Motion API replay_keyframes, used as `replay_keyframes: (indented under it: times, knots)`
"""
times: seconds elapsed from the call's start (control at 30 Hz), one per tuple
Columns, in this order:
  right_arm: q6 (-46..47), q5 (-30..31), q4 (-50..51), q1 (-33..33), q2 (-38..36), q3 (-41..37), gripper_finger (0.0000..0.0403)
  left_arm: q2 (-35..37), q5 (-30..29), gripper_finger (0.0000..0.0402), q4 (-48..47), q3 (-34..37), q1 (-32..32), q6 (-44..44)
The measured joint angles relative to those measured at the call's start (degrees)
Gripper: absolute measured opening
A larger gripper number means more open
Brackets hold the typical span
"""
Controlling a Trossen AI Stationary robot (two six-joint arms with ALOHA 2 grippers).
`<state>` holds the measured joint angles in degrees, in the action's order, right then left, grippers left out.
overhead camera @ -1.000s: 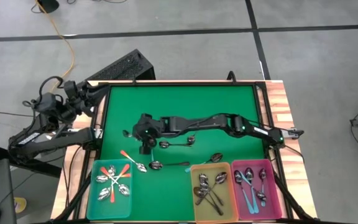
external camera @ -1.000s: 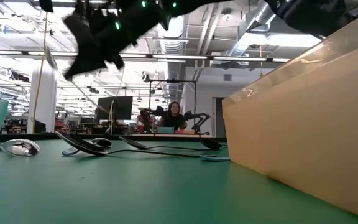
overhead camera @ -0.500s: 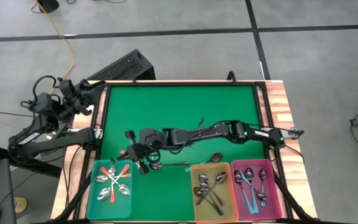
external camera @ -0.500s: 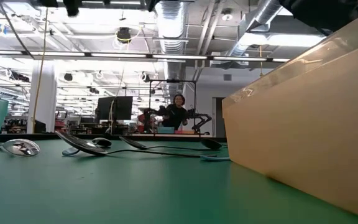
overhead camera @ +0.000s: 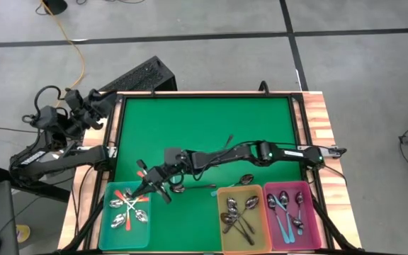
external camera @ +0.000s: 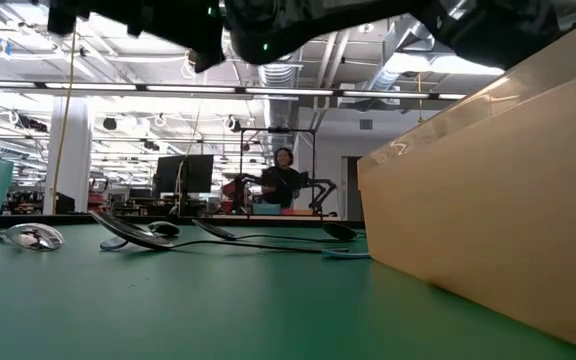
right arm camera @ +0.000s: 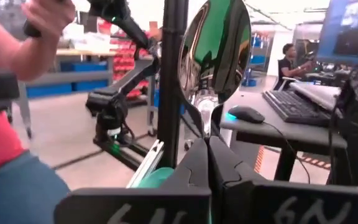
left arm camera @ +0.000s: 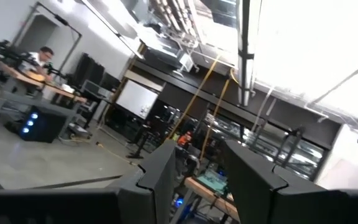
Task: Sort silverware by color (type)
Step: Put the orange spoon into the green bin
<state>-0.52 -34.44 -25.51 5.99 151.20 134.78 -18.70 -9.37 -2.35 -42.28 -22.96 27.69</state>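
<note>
My right pincer (right arm camera: pixel 209 144) is clamped on a spoon (right arm camera: pixel 215 53), its shiny bowl standing upright above the fingers, over the teal bin (overhead camera: pixel 105 212) at the worktop's (overhead camera: pixel 204 120) near-left corner. The orange-red handle (overhead camera: pixel 142 174) shows beside the pincer from above. My left pincer (left arm camera: pixel 197 171) waits off the worktop's left edge, fingers parted, holding nothing.

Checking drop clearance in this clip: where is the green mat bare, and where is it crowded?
The far half of the green mat, up to its black frame, is bare. The near strip is crowded: loose spoons lie beside the yellow bin, and the right hand holds a spoon at the teal bin. The pink bin fills the corner.
</note>
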Motion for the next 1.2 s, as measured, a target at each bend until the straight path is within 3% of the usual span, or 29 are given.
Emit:
replay_keyframes:
  times: [0.47, 0.63, 0.9, 1.2]
  knots:
    - [2.43, -1.88, -2.38, -1.37, 0.84, 0.19, 0.0001, -0.09, -2.03, 0.0121, 0.13, 0.00, 0.00, -1.80]
    - [8.64, -3.42, -5.32, -2.36, 2.09, 0.07, 0.0000, -0.09, -2.65, 0.0121, 0.52, 0.00, 0.00, -2.56]
    - [7.77, -3.33, -6.64, -2.31, 1.96, 0.15, 0.0000, -0.09, -3.08, 0.0121, 0.44, 0.00, -0.01, -2.48]
    - [8.05, -7.23, -6.77, -2.44, 1.96, 0.15, 0.0000, -0.09, -3.47, 0.0121, 1.28, 0.00, -0.02, -1.67]
